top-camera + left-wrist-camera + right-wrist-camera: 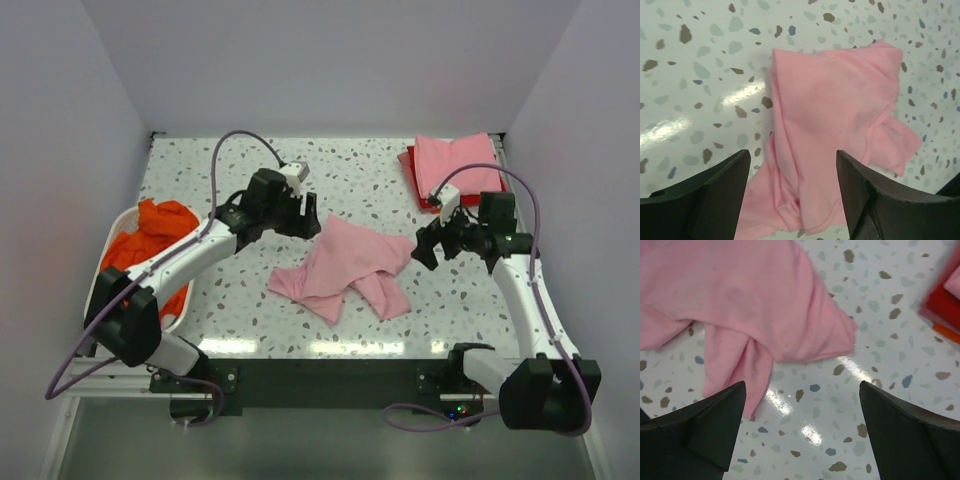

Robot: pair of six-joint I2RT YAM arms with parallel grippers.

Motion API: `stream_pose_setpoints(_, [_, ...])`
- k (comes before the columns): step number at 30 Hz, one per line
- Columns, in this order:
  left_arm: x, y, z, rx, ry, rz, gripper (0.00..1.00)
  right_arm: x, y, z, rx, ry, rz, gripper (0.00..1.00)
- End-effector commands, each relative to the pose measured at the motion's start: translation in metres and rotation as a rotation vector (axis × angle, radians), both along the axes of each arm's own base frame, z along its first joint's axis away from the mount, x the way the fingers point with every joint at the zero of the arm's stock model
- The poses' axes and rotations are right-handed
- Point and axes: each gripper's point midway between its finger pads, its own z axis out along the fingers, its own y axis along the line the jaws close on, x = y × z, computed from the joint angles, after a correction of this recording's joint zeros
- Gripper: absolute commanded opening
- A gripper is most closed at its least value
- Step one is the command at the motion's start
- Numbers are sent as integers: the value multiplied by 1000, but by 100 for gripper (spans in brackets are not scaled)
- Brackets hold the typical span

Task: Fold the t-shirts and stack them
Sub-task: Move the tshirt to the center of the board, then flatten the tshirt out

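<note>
Left tool (792,160): jaws spread wide, nothing held; dark matte fingers (715,195) hang above the far edge of the loose shirt, well clear of the cloth.
Right tool (802,390): also wide open and empty; its fingers (700,425) frame bare tabletop just beside the shirt's right-hand corner.
Crumpled pink t-shirt (345,265): lies mid-tabletop between the two tools, bunched, one sleeve twisted under, hem and sleeves pointing toward the near edge.
Handling (judgement): light, limp cotton knit with no stiffness; it will drape and drag rather than slide as a piece. A single-point pinch will likely lift only one layer.
Where to grip (judgement): outer edges or corners, one per tool, e.g. the rounded corner by the right tool and the far edge under the left, then pull apart to flatten.
Texture: matte, soft creases, doubled seam lines visible at the sleeve.
Tabletop (250,180): glossy pale terrazzo with dark flecks and lamp glare; probably low friction.
Folded stack (455,165): far right corner, pink on top with red beneath; an orange edge shows in the right wrist view.
Orange t-shirt (150,235): heaped in the white laundry basket (100,275) at left, not yet folded.
</note>
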Motion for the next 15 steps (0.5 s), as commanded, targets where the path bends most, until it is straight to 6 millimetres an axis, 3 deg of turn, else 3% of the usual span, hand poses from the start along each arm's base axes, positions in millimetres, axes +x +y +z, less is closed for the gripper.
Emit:
stream_pose_setpoints(1, [12,38,54,208,-235,-17,75,-34,37,-9,85,65,321,98])
stream_pose_setpoints(2, [3,39,49,225,-220,-59,75,-38,41,-12,61,39,405,98])
stream_pose_setpoints(5, [-45,17,27,181,-158,-303,75,-57,57,-33,-18,66,593,98])
stream_pose_setpoints(6, [-60,10,22,173,-154,-354,75,-56,59,-39,-55,53,624,98])
stream_pose_setpoints(8, [-93,-4,-7,228,-134,-459,75,-52,58,-57,-156,26,686,99])
stream_pose_setpoints(10, [-105,-4,-33,328,-154,-489,75,-38,53,-65,-227,-16,702,99])
stream_pose_setpoints(11, [-116,-18,-37,338,-193,-535,75,-31,53,-73,-246,-11,725,99])
stream_pose_setpoints(14, [-119,-29,-53,452,-300,-587,75,-14,49,-89,-287,14,738,98])
stream_pose_setpoints(15, [-112,-27,-60,507,-331,-566,75,-11,49,-94,-282,30,742,98])
